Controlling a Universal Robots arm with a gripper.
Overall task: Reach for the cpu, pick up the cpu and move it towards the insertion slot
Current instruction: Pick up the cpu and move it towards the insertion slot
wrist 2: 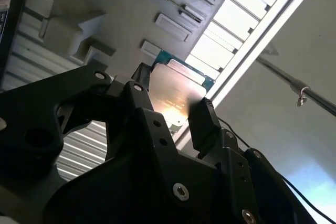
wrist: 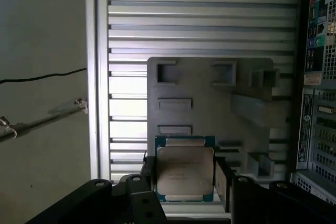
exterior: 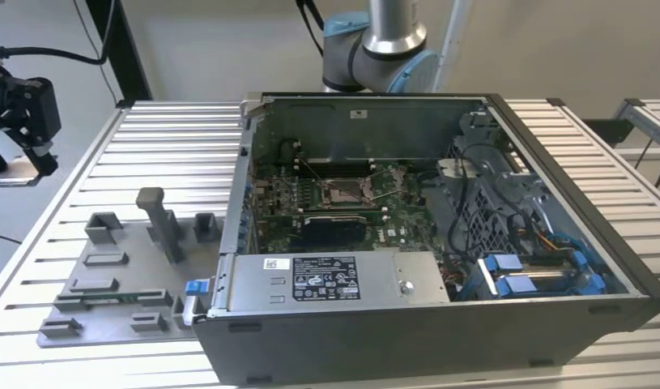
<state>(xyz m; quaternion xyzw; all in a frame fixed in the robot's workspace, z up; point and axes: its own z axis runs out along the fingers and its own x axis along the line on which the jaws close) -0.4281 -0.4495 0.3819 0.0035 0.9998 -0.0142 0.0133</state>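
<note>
Cpu (wrist: 185, 167), a small flat square chip with a silvery metal top, is clamped edge-on between the black gripper's (wrist: 185, 174) fingers, apparently lifted above the grey plastic fixture plate (wrist: 210, 95), leaving its faces free, well apart from the silver-framed insertion slot (exterior: 346, 192) inside the open grey computer case (exterior: 416, 340).

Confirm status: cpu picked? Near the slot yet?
Done: pick. The hand is shut on the cpu, held clear of the grey fixture plate. Left: most of the move; the insertion slot sits inside the open case, far to the exterior view's right of the hand.
</note>
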